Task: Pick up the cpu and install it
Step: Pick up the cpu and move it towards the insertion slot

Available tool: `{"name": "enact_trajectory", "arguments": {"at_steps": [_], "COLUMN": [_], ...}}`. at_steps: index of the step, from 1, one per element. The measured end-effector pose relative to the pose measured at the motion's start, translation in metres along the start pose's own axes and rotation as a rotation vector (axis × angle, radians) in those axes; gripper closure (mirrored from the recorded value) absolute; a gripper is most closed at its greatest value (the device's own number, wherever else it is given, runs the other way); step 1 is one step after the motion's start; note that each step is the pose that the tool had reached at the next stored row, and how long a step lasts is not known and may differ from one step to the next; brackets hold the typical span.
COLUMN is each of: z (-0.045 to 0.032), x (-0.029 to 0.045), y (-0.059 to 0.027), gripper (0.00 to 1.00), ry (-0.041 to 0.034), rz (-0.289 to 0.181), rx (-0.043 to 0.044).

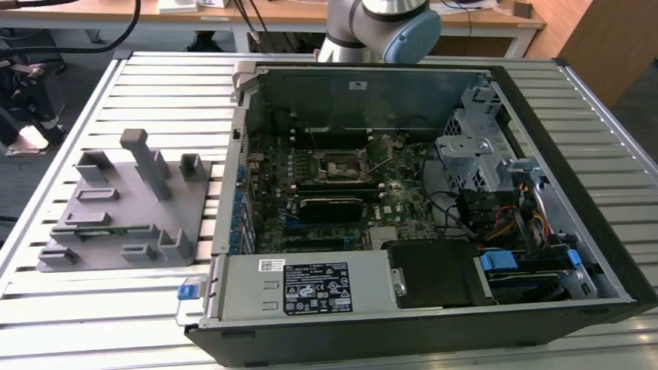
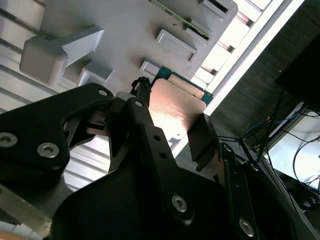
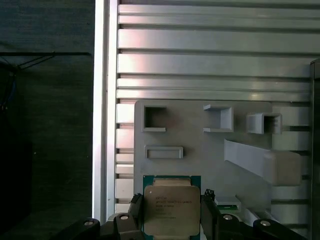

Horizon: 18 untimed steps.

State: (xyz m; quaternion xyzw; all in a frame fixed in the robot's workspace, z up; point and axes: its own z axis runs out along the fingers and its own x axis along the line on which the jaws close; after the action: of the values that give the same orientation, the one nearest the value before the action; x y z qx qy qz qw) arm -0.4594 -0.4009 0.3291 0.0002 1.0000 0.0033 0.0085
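Your gripper (image 3: 171, 196) is closed on the cpu (image 3: 171, 210). In the first wrist view one black finger (image 3: 136, 216) presses against each of two opposite sides of the chip, and its silver top faces the camera with a thin green rim showing around it. In the second wrist view the gripper (image 2: 172, 112) has the cpu (image 2: 177, 105) pinched the same way, and the metal lid catches a warm glare.

The chip sits over the grey tray (image 3: 200, 160), on the side nearest the table's (image 3: 215, 65) edge rail. It is clear of the tray, not touching it. The tray's open pockets and its tall post lie further in from that edge.

In the exterior view the tray (image 1: 123, 204) lies on the slatted table (image 1: 154, 85) near the edge on the exterior view's left. A memory stick (image 1: 98, 229) rests in a slot towards the tray's near side, and you can see it in the second wrist view too (image 2: 180, 17). The open case (image 1: 432, 339) takes up the middle of the table and the exterior view's right, just beside the tray. The black-framed socket (image 1: 340, 166) lies on the board inside, well apart from the tray. The arm (image 1: 381, 27) rises at the table's far edge, behind the case.
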Motion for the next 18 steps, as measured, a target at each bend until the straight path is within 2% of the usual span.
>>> {"name": "enact_trajectory", "arguments": {"at_steps": [13, 18], "z": [-0.0146, -0.0230], "x": [-0.0002, -0.0004], "y": [0.0001, 0.0002], "gripper": [0.46, 0.46], "ry": [-0.0001, -0.0005], "rz": [0.000, 0.000], "rx": [0.0000, 0.0000]}}
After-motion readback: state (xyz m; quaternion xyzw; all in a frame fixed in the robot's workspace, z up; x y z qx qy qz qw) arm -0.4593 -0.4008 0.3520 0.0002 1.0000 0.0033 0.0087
